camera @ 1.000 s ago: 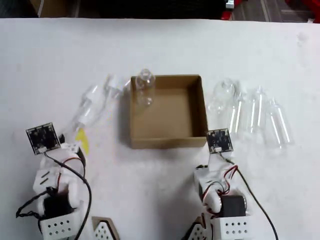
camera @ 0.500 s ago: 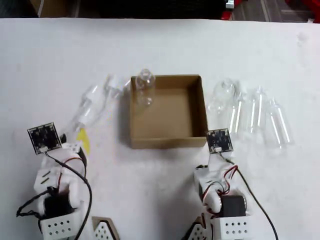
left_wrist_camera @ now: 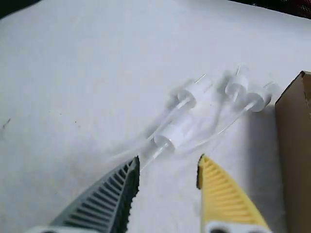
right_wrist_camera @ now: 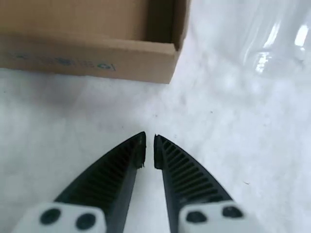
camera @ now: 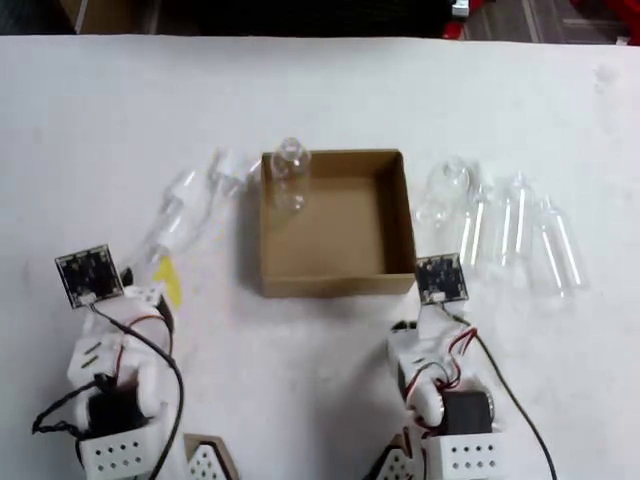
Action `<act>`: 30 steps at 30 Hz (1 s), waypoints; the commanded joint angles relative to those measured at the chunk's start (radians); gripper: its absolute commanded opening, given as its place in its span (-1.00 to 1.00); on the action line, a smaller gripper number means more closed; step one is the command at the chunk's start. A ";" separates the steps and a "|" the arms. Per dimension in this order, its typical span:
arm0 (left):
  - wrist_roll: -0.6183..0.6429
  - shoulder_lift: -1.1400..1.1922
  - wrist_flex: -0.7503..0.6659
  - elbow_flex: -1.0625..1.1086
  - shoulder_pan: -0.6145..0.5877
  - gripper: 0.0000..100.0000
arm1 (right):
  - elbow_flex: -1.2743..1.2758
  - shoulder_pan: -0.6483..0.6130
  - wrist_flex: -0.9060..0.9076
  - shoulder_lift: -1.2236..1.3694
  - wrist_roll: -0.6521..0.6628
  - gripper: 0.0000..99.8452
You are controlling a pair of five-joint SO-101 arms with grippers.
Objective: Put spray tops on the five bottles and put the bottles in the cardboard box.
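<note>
Since 1.0 s ago: left arm point(camera: 110, 370) has edged a little toward the cardboard box point(camera: 335, 285); right arm point(camera: 440, 400) has nudged slightly forward. Bottles, spray tops and box have not shifted.

Left gripper point(left_wrist_camera: 167, 165): fingers spread wide, one grey and one yellow, holding nothing. It hangs over the table point(camera: 300, 90) just short of the spray tops point(left_wrist_camera: 209, 111). These lie in a loose heap left of the box, their thin tubes crossing. The count is uncertain because the clear plastic blurs together; at least four heads can be made out.

Right gripper point(right_wrist_camera: 149, 145): black fingers nearly together with a thin slit between the tips, holding nothing. It is low over the table near the box's front right corner.

Box: open, at mid-table between the two arms. One bottle point(camera: 290, 175) with no spray top sits at its far left corner, probably upright or leaning on the wall.

Other bottles point(camera: 512, 225): four, clear and uncapped, lying close together right of the box.

Surface: white covering, faintly speckled in the right wrist view. Beyond the far edge there is dark floor point(camera: 300, 15), with something red point(camera: 610, 10) at the far right corner.
</note>
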 commanded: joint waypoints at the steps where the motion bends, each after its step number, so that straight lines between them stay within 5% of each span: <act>1: 0.014 -0.010 -0.026 -0.026 0.050 -0.63 | 0.009 0.010 -0.027 -0.005 0.006 -0.97; 14: 0.014 -0.010 -0.026 -0.025 0.061 -0.63 | 0.009 0.292 -0.065 -0.008 0.008 -0.97; 30: 0.014 -0.010 -0.026 -0.023 0.061 -0.63 | 0.009 0.297 -0.068 -0.007 0.008 -0.97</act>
